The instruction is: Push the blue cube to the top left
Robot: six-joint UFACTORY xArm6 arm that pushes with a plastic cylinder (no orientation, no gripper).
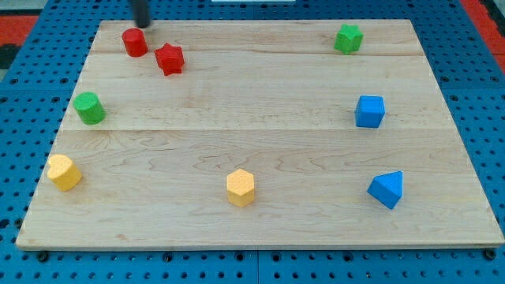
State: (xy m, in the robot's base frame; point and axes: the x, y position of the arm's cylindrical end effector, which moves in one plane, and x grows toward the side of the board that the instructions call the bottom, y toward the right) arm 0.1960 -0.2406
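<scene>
Camera view, single frame: pale wooden board worktop point(260, 158) lying on a blue perforated base point(24, 142).

Task thing is the blue cube point(369, 111): solid blue, lighter top face, darker front faces, sitting flat and slightly turned so one vertical edge faces the view's bottom. It sits on the view's right side of the board, about mid-height, touching nothing. Well below it, near the bottom right, lies a blue triangular wedge block point(387, 189). Well above it, near the top right, sits a green star-shaped block point(348, 38).

Rest of board: red cylinder block point(134, 42) at the top left, with a red star-shaped block point(169, 59) just beside it to the lower right; whether the two touch I cannot tell. Green cylinder block point(90, 108) at the left edge, mid-height. Yellow heart-shaped block point(63, 172) at the lower left. Yellow hexagonal block point(241, 188) at bottom centre.

No pincer on this arm, only a straight dark rod; my tip point(143, 25) shows at the view's top left, just above the red cylinder block, not clearly touching it, and well apart from the blue cube across the board.

Containers: none visible; every block rests directly on the worktop.
</scene>
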